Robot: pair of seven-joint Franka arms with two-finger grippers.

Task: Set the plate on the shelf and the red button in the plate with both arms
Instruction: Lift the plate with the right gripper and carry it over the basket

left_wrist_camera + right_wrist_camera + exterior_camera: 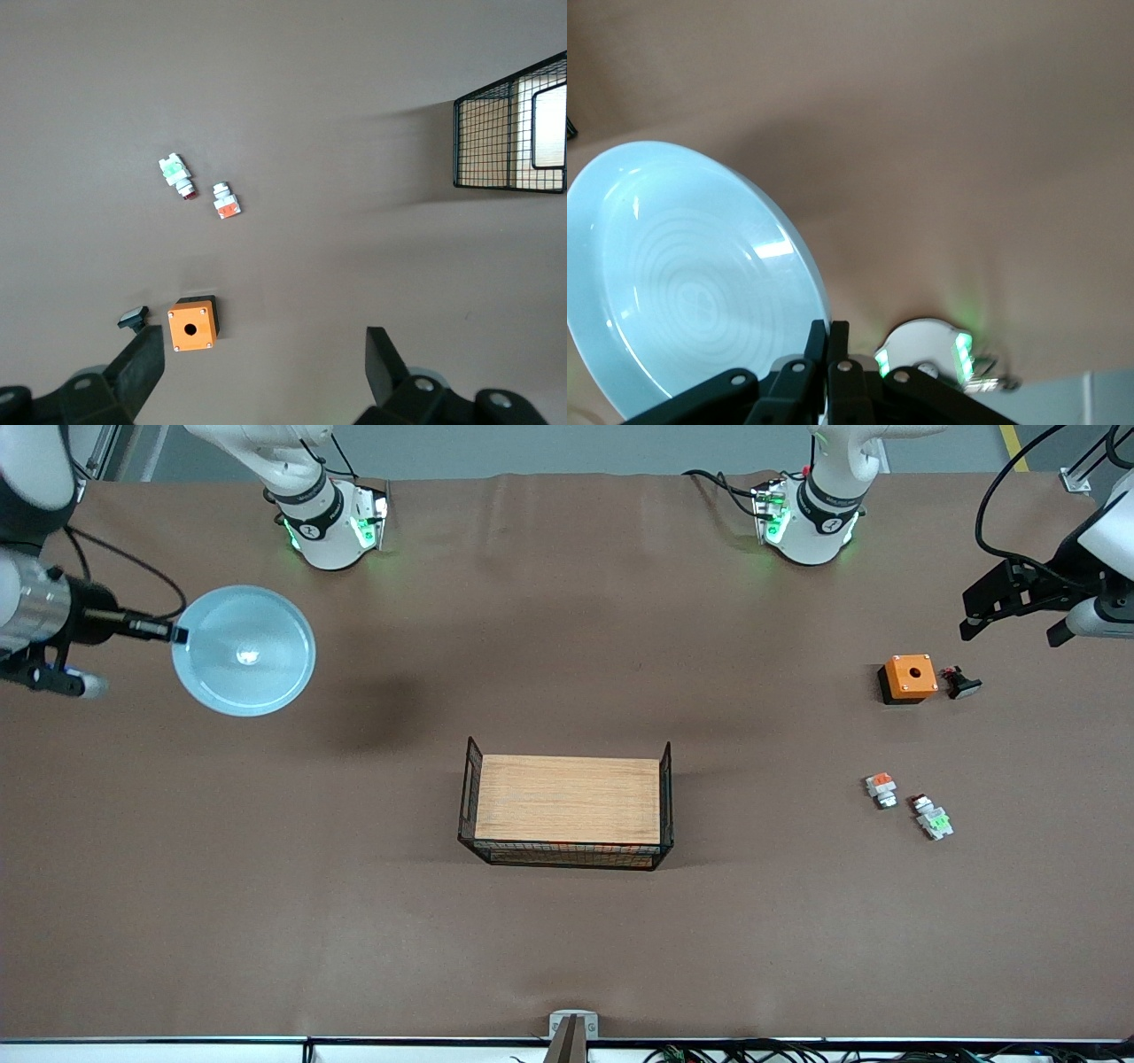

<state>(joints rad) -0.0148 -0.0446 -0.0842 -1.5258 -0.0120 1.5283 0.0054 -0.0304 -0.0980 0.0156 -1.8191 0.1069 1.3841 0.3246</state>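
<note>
My right gripper (177,635) is shut on the rim of the pale blue plate (244,650) and holds it in the air over the table at the right arm's end; the wrist view shows the plate (691,274) and the fingers (829,341) pinched on its edge. The red button (932,816), white-grey with a green block and a dark red cap, lies on the table at the left arm's end, also in the left wrist view (177,172). My left gripper (1010,622) is open and empty, up over the table's end near the orange box.
A wire basket with a wooden floor (567,802) stands mid-table, also seen as the basket (514,133). An orange box with a hole (909,677) and a small black button (962,684) lie by the left arm. A white piece with an orange-red block (881,788) lies beside the red button.
</note>
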